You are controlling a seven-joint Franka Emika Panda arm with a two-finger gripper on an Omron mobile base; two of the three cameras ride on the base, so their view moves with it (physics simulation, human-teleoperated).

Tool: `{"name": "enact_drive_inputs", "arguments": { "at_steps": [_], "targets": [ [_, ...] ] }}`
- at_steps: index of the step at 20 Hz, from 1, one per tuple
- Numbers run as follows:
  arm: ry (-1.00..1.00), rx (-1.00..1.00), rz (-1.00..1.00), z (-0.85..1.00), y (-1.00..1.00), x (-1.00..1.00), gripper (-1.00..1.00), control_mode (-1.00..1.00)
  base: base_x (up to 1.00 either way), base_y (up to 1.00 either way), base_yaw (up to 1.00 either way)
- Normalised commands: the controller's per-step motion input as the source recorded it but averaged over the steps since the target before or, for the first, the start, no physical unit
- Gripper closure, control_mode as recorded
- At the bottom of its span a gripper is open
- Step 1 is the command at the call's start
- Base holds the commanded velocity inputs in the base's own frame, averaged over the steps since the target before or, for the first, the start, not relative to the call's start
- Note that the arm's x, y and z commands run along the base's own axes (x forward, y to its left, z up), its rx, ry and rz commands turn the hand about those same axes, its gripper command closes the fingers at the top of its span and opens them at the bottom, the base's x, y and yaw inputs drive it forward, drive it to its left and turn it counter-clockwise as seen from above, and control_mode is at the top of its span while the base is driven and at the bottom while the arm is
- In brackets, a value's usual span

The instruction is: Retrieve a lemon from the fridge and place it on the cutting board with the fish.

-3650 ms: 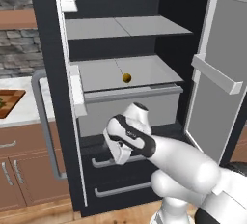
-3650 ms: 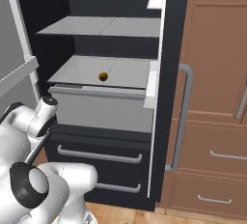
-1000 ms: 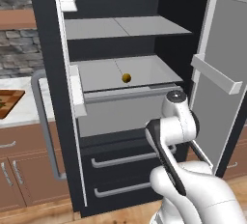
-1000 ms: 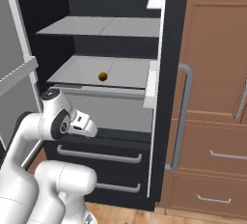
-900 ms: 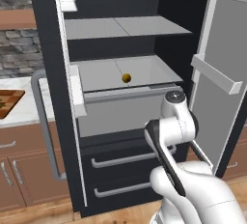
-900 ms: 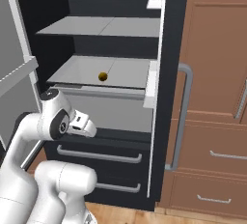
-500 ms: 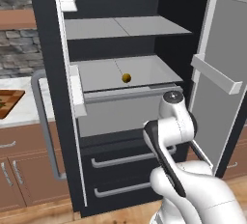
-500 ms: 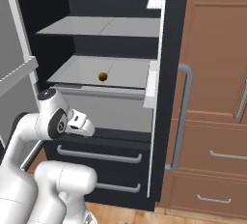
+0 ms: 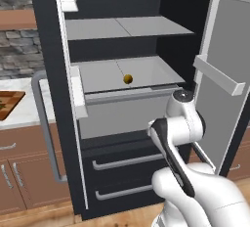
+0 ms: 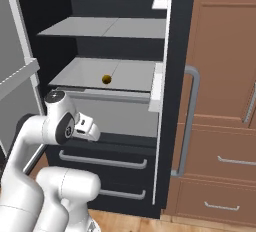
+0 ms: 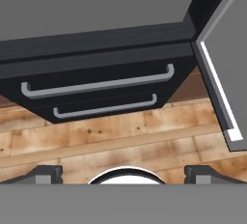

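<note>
Hand view: fingers [image 11: 123,174] spread wide, empty, above wood floor; lemon [image 9: 128,79] round, on fridge [image 9: 49,74] shelf.

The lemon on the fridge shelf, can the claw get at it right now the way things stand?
Probably yes, after lifting. The lemon lies alone on the open fridge's middle shelf, doors swung wide, nothing in front of it. The claw is open but sits lower, facing the drawers and floor, so it must rise and turn first.
</note>
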Motion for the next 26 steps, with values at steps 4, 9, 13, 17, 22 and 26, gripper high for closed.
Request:
{"name": "enact_drive_inputs", "arguments": {
  "at_steps": [4, 9, 13, 17, 22, 26],
  "targets": [
    [0.0, 0.01, 0.0, 0.0, 0.0, 0.0, -1.0, -1.0, 0.0, 0.0, 0.0],
    [0.0, 0.0, 0.0, 0.0, 0.0, 0.0, -1.0, -1.0, 0.0, 0.0, 0.0],
    [0.0, 0.0, 0.0, 0.0, 0.0, 0.01, -1.0, -1.0, 0.0, 0.0, 0.0],
    [0.0, 0.0, 0.0, 0.0, 0.0, 0.0, -1.0, 1.0, 0.09, 0.01, 0.0],
    [0.0, 0.0, 0.0, 0.0, 0.0, 0.0, -1.0, 1.0, 0.48, 0.0, 0.02],
    [0.0, 0.0, 0.0, 0.0, 0.0, 0.0, -1.0, 1.0, 0.54, 0.0, 0.02]
  ]
}}
